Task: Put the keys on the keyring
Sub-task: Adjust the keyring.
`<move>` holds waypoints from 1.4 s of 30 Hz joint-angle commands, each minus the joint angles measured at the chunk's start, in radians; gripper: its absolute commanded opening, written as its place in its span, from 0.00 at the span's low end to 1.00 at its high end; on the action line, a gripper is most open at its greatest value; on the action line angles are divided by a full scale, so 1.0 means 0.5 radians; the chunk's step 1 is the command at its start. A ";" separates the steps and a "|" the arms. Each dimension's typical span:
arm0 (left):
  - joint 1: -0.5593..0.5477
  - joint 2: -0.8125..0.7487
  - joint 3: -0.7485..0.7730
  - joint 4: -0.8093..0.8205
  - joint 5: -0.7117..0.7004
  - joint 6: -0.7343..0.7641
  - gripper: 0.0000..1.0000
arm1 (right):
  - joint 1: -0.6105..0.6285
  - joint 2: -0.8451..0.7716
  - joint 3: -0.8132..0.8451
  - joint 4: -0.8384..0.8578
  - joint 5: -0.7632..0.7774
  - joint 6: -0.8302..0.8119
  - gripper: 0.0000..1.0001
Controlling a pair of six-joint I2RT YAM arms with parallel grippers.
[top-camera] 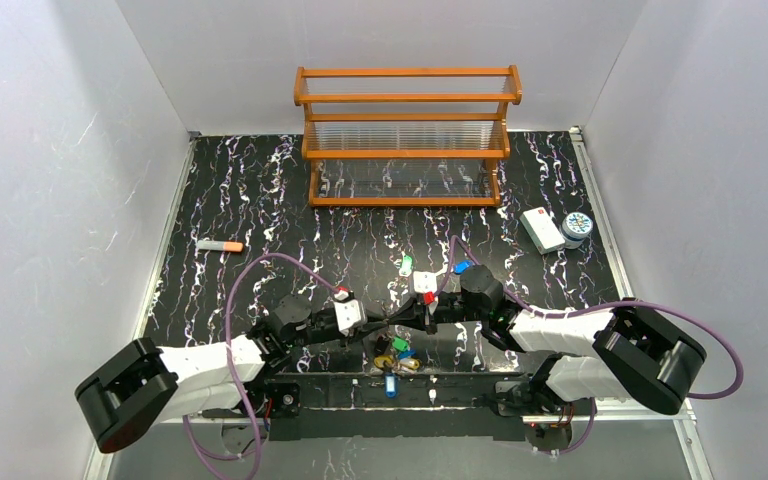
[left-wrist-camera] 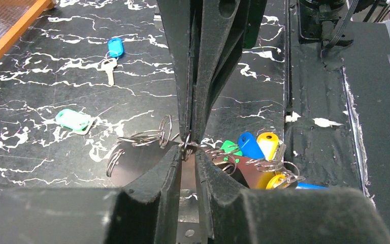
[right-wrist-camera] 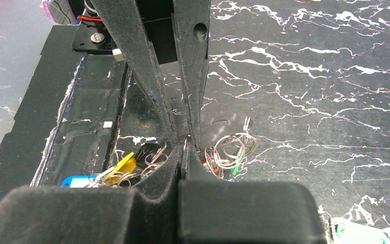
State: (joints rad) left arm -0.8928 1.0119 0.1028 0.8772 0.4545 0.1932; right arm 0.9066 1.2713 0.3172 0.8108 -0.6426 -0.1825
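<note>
Both grippers meet tip to tip low over the near middle of the table. My left gripper (top-camera: pixel 392 322) (left-wrist-camera: pixel 187 151) is closed down to a narrow gap, and its tips pinch thin silver wire that I take for the keyring (left-wrist-camera: pixel 188 146). My right gripper (top-camera: pixel 407 318) (right-wrist-camera: pixel 185 146) is fully shut on the same wire from the opposite side. Most of the loop is hidden by the fingers. A bunch of keys (top-camera: pixel 397 352) (left-wrist-camera: pixel 254 147) (right-wrist-camera: pixel 114 170) with green, blue and yellow tags lies just below the pinch. Small split rings (left-wrist-camera: pixel 144 138) (right-wrist-camera: pixel 231 150) lie on the other side.
A loose green-tagged key (top-camera: pixel 406 265) (left-wrist-camera: pixel 73 121) and a blue-tagged key (top-camera: pixel 462 267) (left-wrist-camera: pixel 114 48) lie just beyond the grippers. A wooden rack (top-camera: pixel 406 135) stands at the back. An orange-tipped stick (top-camera: pixel 220 245) lies left. A white box (top-camera: pixel 540 230) and round tin (top-camera: pixel 577 228) sit right.
</note>
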 commanded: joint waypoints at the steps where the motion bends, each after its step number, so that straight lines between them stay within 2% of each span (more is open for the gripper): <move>1: -0.014 0.053 0.073 0.046 0.033 -0.015 0.16 | 0.011 0.003 0.037 0.122 -0.047 0.003 0.01; 4: -0.016 0.068 0.075 0.055 0.028 -0.009 0.11 | 0.012 0.004 0.037 0.115 -0.046 -0.002 0.01; 7: -0.017 0.066 0.065 0.056 0.013 0.009 0.00 | 0.012 -0.004 0.031 0.115 -0.042 0.001 0.01; 14: -0.016 0.023 0.023 0.053 -0.043 0.018 0.00 | 0.012 -0.085 0.028 0.063 0.003 -0.007 0.01; 18: -0.015 -0.065 0.009 0.018 -0.087 0.065 0.00 | 0.011 -0.223 0.045 -0.098 0.019 -0.083 0.14; 24: -0.016 -0.163 0.032 -0.139 -0.081 0.258 0.00 | 0.011 -0.498 0.032 -0.323 0.186 -0.196 0.53; 28: -0.020 -0.232 0.008 -0.181 0.003 0.496 0.00 | 0.011 -0.651 0.028 -0.412 0.283 -0.241 0.68; 37: -0.022 -0.408 -0.055 -0.220 0.066 0.973 0.00 | 0.011 -0.706 0.036 -0.455 0.325 -0.241 0.71; 42: -0.021 -0.431 -0.050 -0.225 0.056 0.975 0.00 | 0.012 -0.676 0.048 -0.441 0.313 -0.238 0.71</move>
State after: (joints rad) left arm -0.9001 0.8192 0.0772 0.7422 0.4648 0.6292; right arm 0.9100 0.9295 0.3176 0.5720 -0.4950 -0.2924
